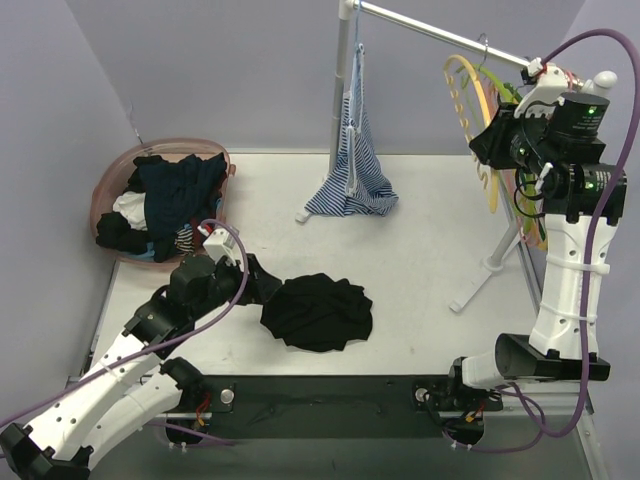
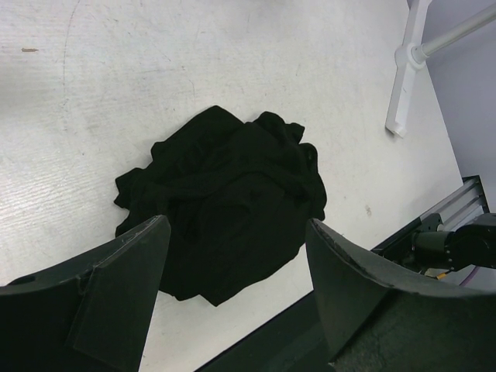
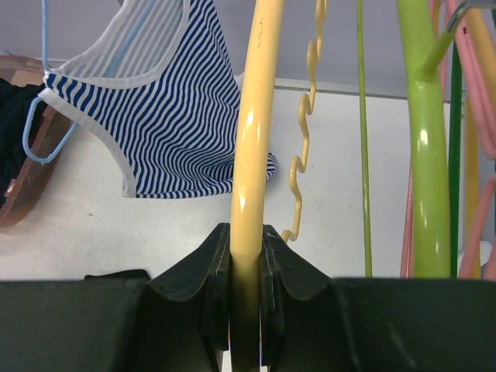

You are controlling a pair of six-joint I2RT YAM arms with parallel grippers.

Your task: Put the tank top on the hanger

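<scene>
We noted the tank top (image 1: pixel 318 312) bunched on the table (image 1: pixel 430 230), lower centre of the top view, just right of the left end effector (image 1: pixel 262 292), which was spread wide and empty. The right end effector (image 3: pixel 246 256), upper right, gripped the hanger (image 3: pixel 256 116). Left arm nearer.

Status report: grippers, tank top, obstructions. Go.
Left gripper open above tank top, crumpled on table, not gripped. Right gripper shut on yellow hanger at the rail. Green hanger and pink hanger crowd beside it.
</scene>
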